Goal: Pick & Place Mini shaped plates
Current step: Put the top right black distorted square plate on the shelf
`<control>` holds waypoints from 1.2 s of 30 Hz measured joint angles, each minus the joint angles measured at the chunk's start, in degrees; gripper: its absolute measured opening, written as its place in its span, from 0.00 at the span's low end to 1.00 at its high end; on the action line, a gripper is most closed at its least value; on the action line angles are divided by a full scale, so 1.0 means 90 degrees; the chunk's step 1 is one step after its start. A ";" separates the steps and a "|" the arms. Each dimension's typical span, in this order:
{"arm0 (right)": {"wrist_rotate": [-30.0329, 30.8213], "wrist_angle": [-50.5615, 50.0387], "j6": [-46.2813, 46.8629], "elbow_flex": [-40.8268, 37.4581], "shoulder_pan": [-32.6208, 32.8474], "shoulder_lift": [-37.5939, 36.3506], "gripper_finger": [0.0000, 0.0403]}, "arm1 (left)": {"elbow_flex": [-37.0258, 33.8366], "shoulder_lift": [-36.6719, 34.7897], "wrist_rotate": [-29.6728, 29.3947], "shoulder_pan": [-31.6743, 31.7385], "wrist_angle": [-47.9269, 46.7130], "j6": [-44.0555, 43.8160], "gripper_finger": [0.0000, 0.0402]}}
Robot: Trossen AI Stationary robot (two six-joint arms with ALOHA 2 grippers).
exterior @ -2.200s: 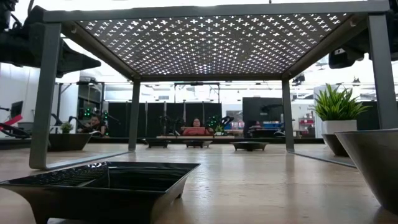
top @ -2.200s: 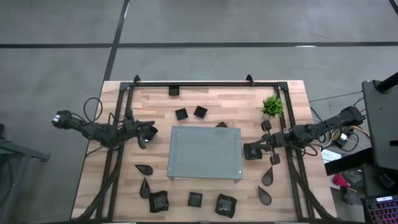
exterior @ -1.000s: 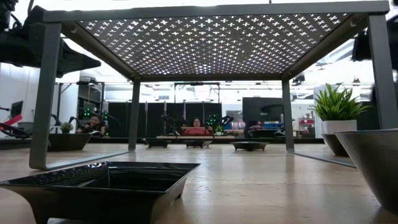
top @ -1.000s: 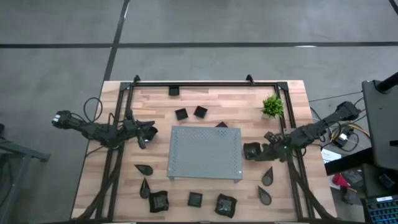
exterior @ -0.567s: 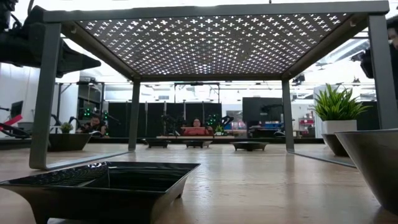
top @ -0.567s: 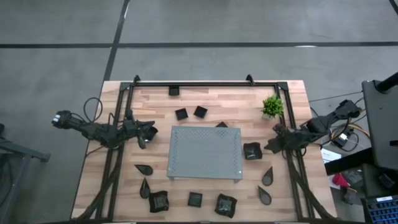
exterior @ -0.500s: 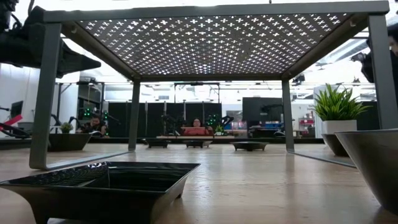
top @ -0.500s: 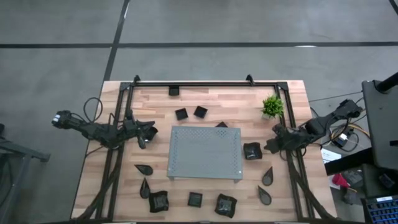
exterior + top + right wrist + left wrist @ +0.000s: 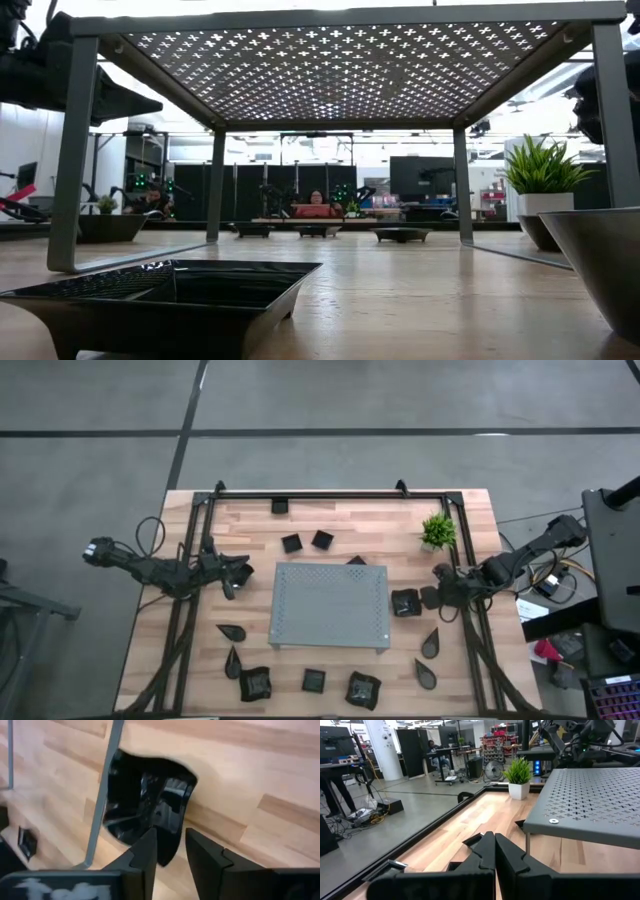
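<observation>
A black wavy-edged mini plate (image 9: pixel 405 602) (image 9: pixel 150 800) rests flat on the wood just right of the grey perforated board (image 9: pixel 330 605). My right gripper (image 9: pixel 431 598) (image 9: pixel 170 847) is open at that plate's right rim, low over the table. My left gripper (image 9: pixel 238 572) (image 9: pixel 495 855) is shut on nothing and hovers left of the board. Other mini plates lie around the board: squares (image 9: pixel 291 543) at the far side, teardrops (image 9: pixel 231 631) at the near left, and wavy ones (image 9: pixel 362 690) along the near edge. My right gripper slants down from the table's right, with its open fingers (image 9: pixel 147 850) at the wavy plate's right rim (image 9: pixel 167 857). One finger overlaps the rim in the wrist view, but I cannot tell whether it touches. The plate sits flat on the table.
A small green potted plant (image 9: pixel 438 532) stands on the table just beyond my right gripper. Two teardrop plates (image 9: pixel 430 643) lie nearer than it, by the right edge. The board stands on thin legs (image 9: pixel 102 795), one right beside the wavy plate. A black frame rail (image 9: pixel 310 494) runs along the far edge.
My right gripper drew back from the wavy plate toward the table's right and far side, then came back to the plate's right rim. The plate has stayed where it was beside the board.
</observation>
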 joint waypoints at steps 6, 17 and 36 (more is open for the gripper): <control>0.0115 -0.0046 0.0068 -0.0069 -0.0002 0.0314 0.27 | 0.0000 0.0000 0.0000 0.0001 0.0005 0.0000 0.00; 0.0266 0.0237 -0.0007 -0.0109 0.0002 0.0763 0.24 | 0.0000 -0.0002 0.0000 0.0000 0.0005 -0.0002 0.00; 0.0255 0.0572 -0.0103 -0.0116 0.0002 0.1349 0.20 | 0.0000 -0.0004 -0.0002 0.0002 0.0007 -0.0002 0.00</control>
